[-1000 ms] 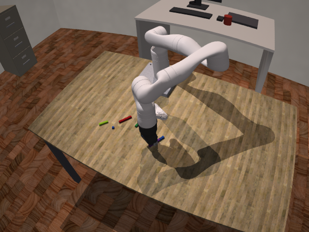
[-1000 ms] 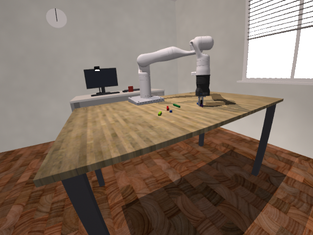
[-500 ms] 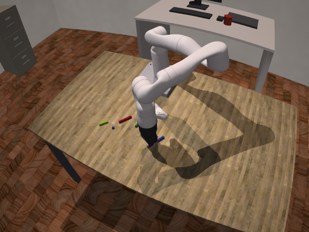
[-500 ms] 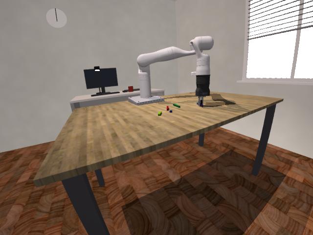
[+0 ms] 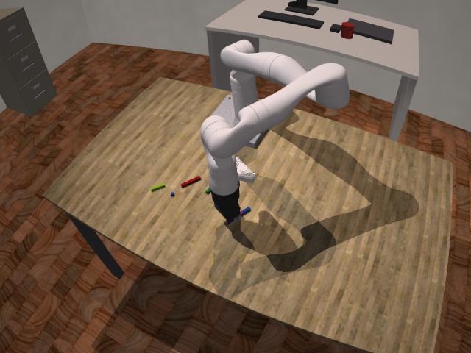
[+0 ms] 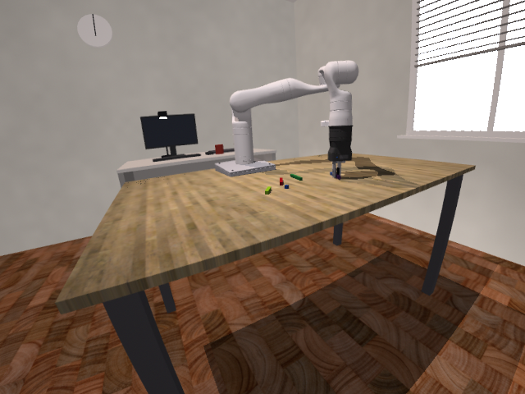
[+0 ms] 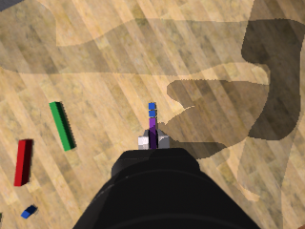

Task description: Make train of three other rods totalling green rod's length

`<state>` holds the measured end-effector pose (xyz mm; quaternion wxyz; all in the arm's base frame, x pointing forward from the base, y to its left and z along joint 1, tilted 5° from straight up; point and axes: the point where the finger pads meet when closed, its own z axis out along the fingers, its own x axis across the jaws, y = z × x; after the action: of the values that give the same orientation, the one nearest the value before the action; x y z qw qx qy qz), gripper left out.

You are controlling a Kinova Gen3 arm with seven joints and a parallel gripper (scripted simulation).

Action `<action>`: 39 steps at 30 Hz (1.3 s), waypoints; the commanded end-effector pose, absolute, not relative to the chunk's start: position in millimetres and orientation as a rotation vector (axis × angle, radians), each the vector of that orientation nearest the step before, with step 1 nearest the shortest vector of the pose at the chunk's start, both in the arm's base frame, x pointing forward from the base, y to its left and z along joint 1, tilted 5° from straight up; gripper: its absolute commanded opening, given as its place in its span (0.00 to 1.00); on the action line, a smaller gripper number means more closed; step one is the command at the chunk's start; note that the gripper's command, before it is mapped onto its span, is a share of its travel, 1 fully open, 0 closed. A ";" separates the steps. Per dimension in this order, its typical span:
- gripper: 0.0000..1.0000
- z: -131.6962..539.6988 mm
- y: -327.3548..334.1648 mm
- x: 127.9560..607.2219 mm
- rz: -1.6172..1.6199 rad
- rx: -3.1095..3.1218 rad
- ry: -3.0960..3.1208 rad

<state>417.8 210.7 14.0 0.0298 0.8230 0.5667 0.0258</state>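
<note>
My gripper is shut on the purple rod and holds it down at the table top; I cannot tell whether it touches. The purple rod points straight away from me. Two short blue rods lie in line right at its far end. In the top view the gripper stands over the purple rod, with the blue end beyond it. The green rod lies apart to the left, partly hidden behind the arm in the top view.
A red rod, a loose blue rod and a lime rod lie to the left of the green rod, well apart from my gripper. The arm's base plate stands at the table's far edge.
</note>
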 end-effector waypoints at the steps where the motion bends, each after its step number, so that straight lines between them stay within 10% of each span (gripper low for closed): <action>1: 0.24 14.8 211.0 418.2 0.082 2.538 1.747; 14: 0.54 14.8 211.0 418.2 0.082 2.538 1.747; 39: 0.54 47.6 211.6 415.6 0.082 2.538 1.747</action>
<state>413.8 207.6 36.5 0.0319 0.8239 0.5656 0.0198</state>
